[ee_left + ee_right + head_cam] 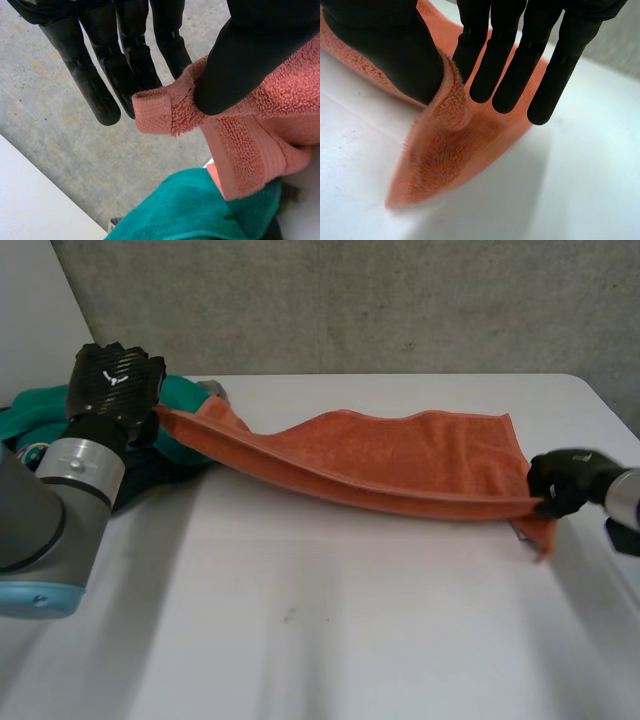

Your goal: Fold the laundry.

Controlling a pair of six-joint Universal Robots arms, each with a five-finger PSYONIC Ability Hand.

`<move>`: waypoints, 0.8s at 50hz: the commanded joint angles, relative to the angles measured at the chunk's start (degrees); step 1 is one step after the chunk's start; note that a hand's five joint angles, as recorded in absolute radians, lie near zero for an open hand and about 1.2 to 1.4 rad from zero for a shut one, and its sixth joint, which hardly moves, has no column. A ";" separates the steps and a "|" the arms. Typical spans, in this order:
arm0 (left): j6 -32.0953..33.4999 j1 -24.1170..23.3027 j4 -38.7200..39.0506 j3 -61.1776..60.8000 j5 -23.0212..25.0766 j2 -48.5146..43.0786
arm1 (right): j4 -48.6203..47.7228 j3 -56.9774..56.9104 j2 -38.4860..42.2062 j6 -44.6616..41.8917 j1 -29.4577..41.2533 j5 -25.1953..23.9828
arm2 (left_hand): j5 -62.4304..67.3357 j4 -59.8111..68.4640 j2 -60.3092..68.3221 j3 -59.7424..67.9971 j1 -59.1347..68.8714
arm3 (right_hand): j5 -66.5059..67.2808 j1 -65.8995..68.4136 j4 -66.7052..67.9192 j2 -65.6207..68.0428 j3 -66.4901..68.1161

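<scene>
Two black hands share one long orange terry towel, drawn out end to end across the white worktop. Left hand is clamped on a hemmed corner, thumb pressing the pile against straight fingers, raised over a rumpled heap of teal cloth. Right hand pinches the opposite end the same way, low and close to the worktop, with a pointed tip of towel drooping beneath it. Near edge runs taut between the two grips; the far side sags and lies on the worktop. Looks like the spreading-out step, before any real fold. Next, I'd judge, both hands want to rise together and hold it up, with even tension so the thick, loopy fabric doesn't bunch. Flat woven band at the hem, fuzzy everywhere else, soft and floppy.
</scene>
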 commanded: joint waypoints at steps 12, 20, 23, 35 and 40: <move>13.32 -0.41 -43.69 -2.07 0.18 15.68 | 24.88 9.60 -26.37 -42.36 -4.81 0.44 | 13.87 11.04 11.25 11.51 14.80 | 14.07 14.83 11.47 12.39 12.08; 15.44 0.11 -33.24 1.94 -0.18 -1.78 | 21.55 10.43 -14.43 -44.38 -3.76 5.53 | 13.87 11.04 11.25 11.51 14.80 | 14.07 14.83 11.47 12.39 12.08; 15.44 -0.06 -31.91 8.27 -0.62 -7.51 | 19.44 4.11 -9.86 -43.59 -1.83 10.89 | 13.87 11.04 11.25 11.51 14.80 | 14.07 14.83 11.47 12.39 12.08; 14.47 -0.68 -14.89 52.75 -4.22 -23.53 | -15.86 -22.63 -4.66 -26.03 7.23 17.05 | 13.87 11.04 11.25 11.51 14.80 | 14.07 14.83 11.47 12.39 12.08; 13.51 -0.68 8.24 52.95 -5.89 -23.53 | -39.16 -19.04 -7.56 -17.58 6.79 16.88 | 13.87 11.04 11.25 11.51 14.80 | 14.07 14.83 11.47 12.39 12.08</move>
